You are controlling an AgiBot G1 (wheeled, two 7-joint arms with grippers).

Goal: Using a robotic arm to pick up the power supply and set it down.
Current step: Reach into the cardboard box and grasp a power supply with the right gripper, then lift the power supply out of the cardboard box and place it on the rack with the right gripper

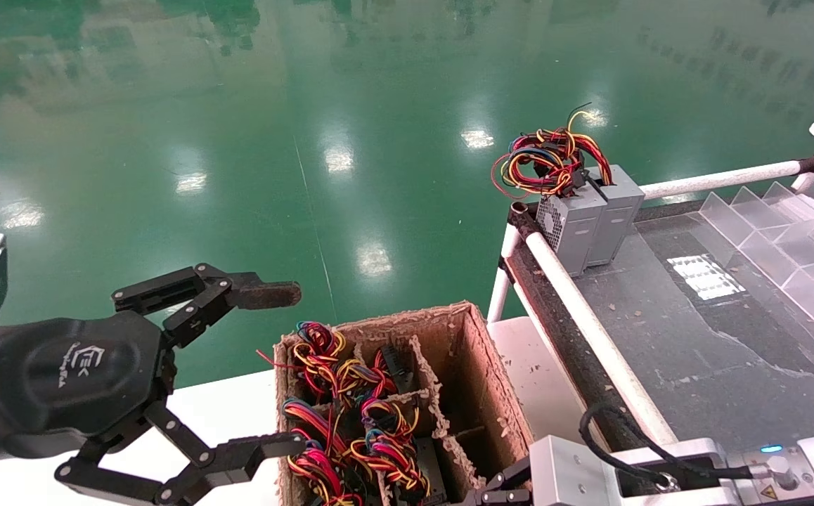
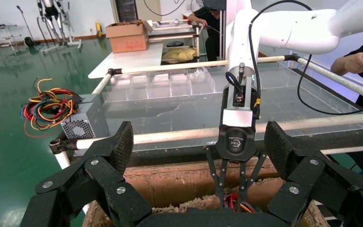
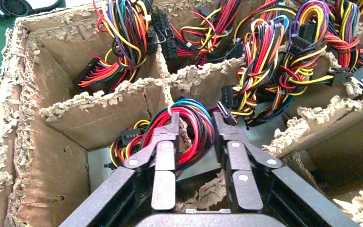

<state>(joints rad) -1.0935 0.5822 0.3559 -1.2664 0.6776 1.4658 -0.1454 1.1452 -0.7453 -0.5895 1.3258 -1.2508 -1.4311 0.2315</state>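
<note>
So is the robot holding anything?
Not yet. The right hand is open around a wire bundle in the cardboard box; the left hand is open and empty.

Left gripper (image 1: 277, 365) hovers near left, fingers spread wide; right gripper (image 3: 196, 124) points down, fingers narrowly parted.
</note>
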